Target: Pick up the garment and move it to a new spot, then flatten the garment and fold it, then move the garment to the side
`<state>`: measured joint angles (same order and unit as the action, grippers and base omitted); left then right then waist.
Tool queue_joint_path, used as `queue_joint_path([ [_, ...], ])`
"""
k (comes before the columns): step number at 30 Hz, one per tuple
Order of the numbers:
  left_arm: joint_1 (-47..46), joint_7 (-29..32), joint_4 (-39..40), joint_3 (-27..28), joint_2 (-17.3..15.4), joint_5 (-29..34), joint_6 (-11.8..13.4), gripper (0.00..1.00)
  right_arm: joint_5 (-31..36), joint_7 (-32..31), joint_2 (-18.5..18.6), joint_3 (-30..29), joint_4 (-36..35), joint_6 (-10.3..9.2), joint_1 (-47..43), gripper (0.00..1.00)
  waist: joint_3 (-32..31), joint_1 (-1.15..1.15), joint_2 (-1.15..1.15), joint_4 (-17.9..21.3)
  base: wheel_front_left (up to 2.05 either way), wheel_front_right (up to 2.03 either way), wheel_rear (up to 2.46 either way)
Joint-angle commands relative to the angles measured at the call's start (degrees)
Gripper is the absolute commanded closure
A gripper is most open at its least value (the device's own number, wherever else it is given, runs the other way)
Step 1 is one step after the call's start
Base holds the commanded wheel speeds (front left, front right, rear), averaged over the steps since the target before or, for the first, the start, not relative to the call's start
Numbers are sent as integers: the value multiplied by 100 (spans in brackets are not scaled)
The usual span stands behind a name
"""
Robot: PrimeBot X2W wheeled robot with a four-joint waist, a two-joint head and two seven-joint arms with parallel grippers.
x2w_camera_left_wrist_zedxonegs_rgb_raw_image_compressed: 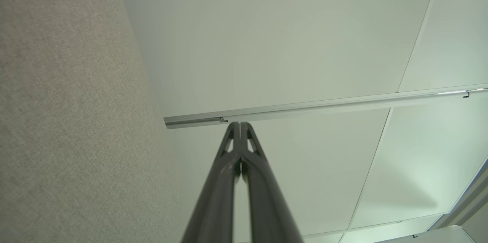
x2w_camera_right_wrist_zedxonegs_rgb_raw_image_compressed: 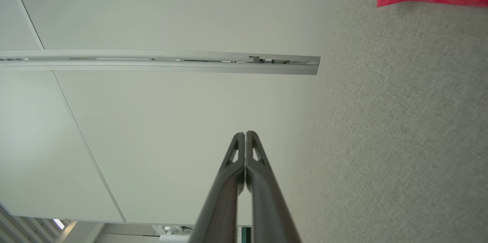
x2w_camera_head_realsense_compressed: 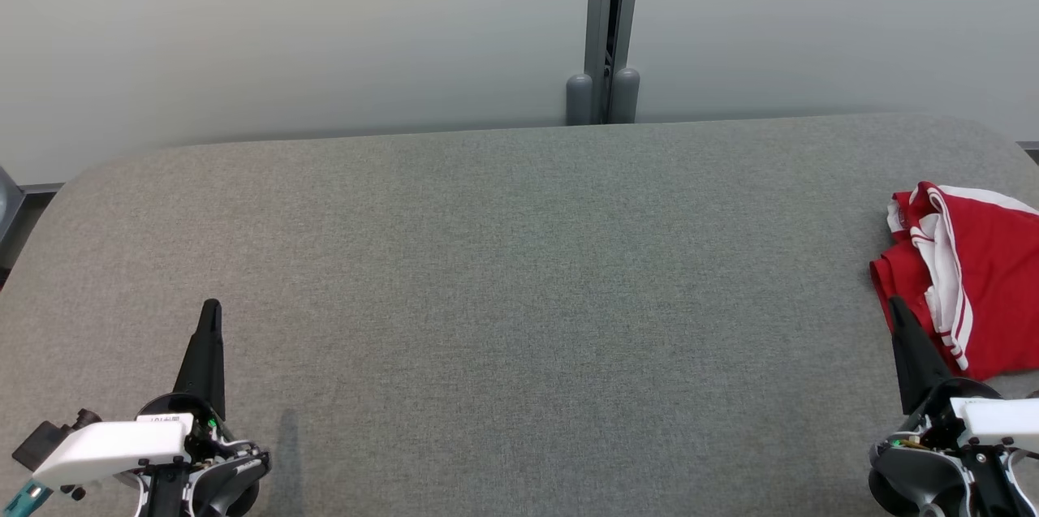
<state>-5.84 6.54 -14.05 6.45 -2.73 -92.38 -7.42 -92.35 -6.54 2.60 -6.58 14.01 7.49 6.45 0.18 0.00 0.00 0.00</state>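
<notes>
table (x2w_camera_head_realsense_compressed: 519,273): grey cloth-covered top with rounded far corners, running wide across the head view.
garment (x2w_camera_head_realsense_compressed: 986,290): red with white stripes and white trim. It lies bunched and loosely doubled over itself at the table's far right edge, partly cut off by the right border of the head view.
left end effector (x2w_camera_head_realsense_compressed: 210,314): lower left of the head view, over bare table, well apart from the garment. Its long dark fingers are pressed together, with nothing between them.
left wrist view: the two fingers (x2w_camera_left_wrist_zedxonegs_rgb_raw_image_compressed: 223,182) meet at the tips. Grey table cloth runs along that view's left, with pale wall beyond.
right end effector (x2w_camera_head_realsense_compressed: 897,312): lower right of the head view. Its tip overlaps the garment's near-left hem there; contact cannot be told from that angle. The jaws are fully closed and grip nothing.
right wrist view: fingers tip to tip. The red cloth sits in the upper right corner, off the line of the fingers, with a stretch of grey table between.
wall panels (x2w_camera_head_realsense_compressed: 284,30): pale and plain, behind the table's far edge.
post (x2w_camera_head_realsense_compressed: 613,14): grey metal, upright at the joint between panels.
</notes>
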Motion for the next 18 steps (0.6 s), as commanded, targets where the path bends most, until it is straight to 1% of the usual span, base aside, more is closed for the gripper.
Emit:
queue_joint_path([
  [1, -74, 19, 18, 21, -29, -9, -20, 100, -14, -19, 53, -2, -20, 1, -52, 100, 0, 0, 0, 0, 0, 0, 0],
  [18, -74, 19, 18, 21, -29, -9, -20, 100, -14, -19, 53, -3, -20, 1, -52, 100, 0, 0, 0, 0, 0, 0, 0],
])
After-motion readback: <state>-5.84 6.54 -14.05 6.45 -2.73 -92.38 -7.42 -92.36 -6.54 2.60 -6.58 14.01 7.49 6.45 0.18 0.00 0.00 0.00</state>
